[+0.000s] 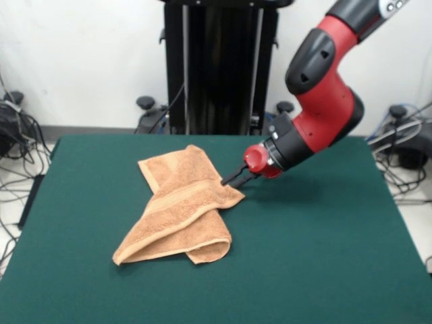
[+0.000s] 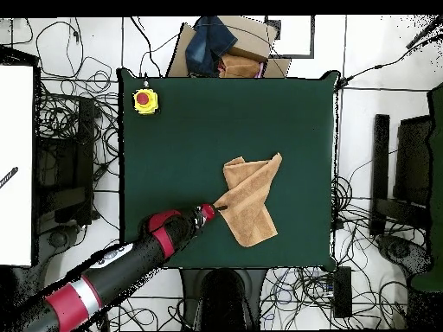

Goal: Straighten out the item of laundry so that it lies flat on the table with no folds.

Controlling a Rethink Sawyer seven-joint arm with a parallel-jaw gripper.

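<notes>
The orange-tan terry towel (image 1: 181, 209) lies folded over on itself near the middle of the green felt table (image 1: 324, 270), a long rumpled shape rather than a flat square. In the front view one pale woven band runs diagonally across its upper layer, a lower layer sticks out beneath the near edge, and one corner points toward the gripper (image 1: 233, 179). The red and black Sawyer arm (image 1: 317, 101) comes down from above and reaches in low, with the dark fingertips of the gripper right at that corner of the towel; whether the fingers are pinching the cloth or merely touching it cannot be told from either view. From overhead the towel (image 2: 250, 201) sits toward one side of the table (image 2: 173, 156), and the gripper (image 2: 216, 209) meets its edge about halfway along. A yellow box with a red button (image 2: 145, 100) stands on a table corner, well apart from the towel. Beyond the table edge in the overhead view a brown cardboard box (image 2: 251, 54) holds some dark blue cloth (image 2: 211, 43). Cables are strewn over the floor (image 2: 363, 130) around the table.
</notes>
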